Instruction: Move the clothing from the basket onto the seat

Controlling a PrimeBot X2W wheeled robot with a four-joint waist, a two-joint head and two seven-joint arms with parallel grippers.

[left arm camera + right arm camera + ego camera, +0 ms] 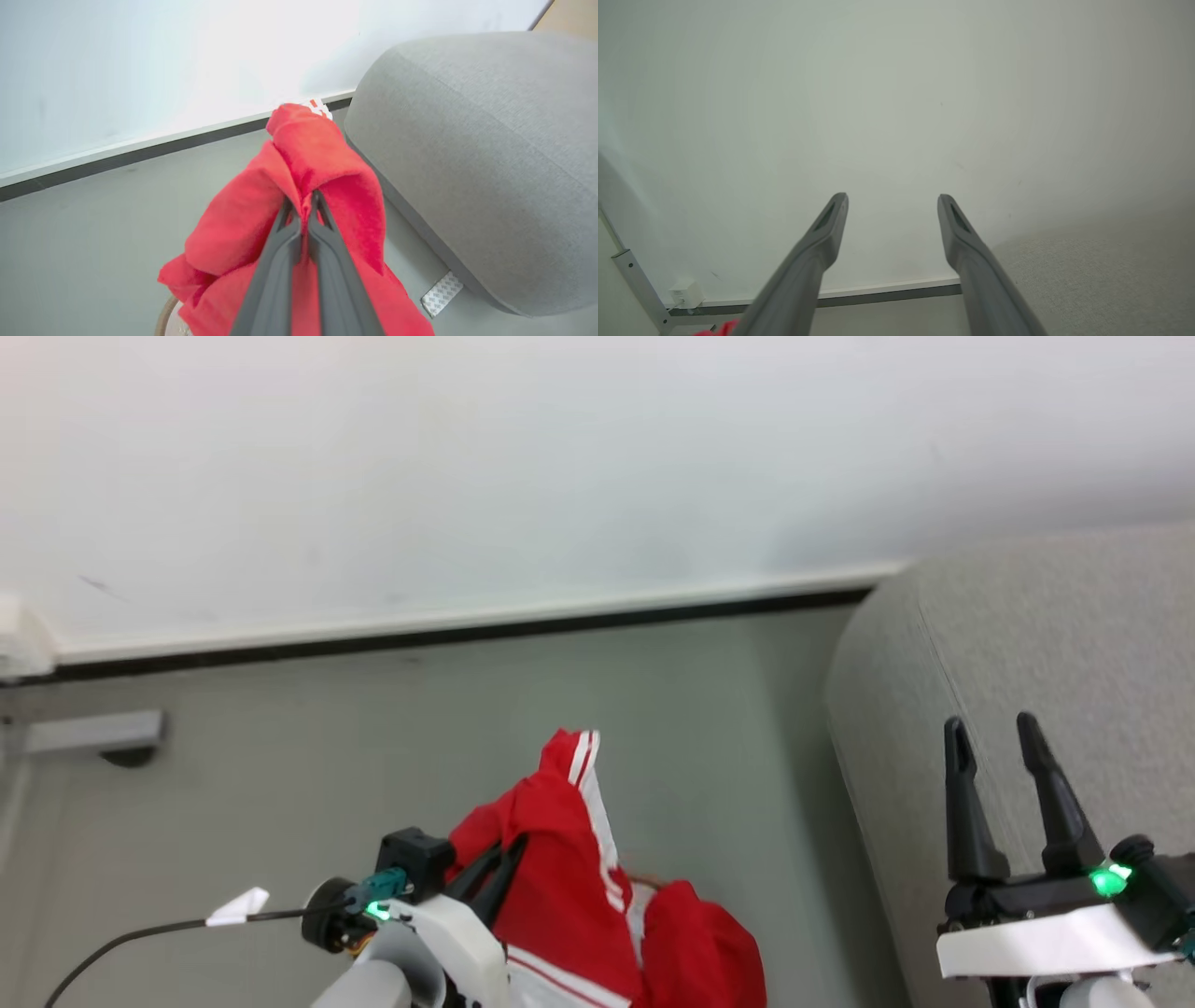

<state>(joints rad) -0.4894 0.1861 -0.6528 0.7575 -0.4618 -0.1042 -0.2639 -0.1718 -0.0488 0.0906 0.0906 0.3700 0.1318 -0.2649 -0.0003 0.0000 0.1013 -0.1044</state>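
The left gripper (302, 201) is shut tight on the clothing (243, 224), with a fold of red cloth pinched between its two dark fingers. The cloth hangs from the grip in a bunch, and a part with white stripes sticks up at the top. Under the cloth a bit of the brown rim of the basket (163, 318) peeks out. So the clothing hangs just above the basket, and some of it may reach down inside, but that part is hidden.

The right gripper (991, 728) holds nothing, and its fingers stand wide apart. It hovers by the seat (1046, 635), the big soft grey thing on the robot's right. The seat is near the clothing but not touching it, and nothing red lies on the part that shows. Farther off are the grey floor (653, 709) and the white wall (560, 476).

This looks like the carrying step. Next, the left arm likely needs to keep the cloth held up, wait for the right gripper to close on it, and then let go
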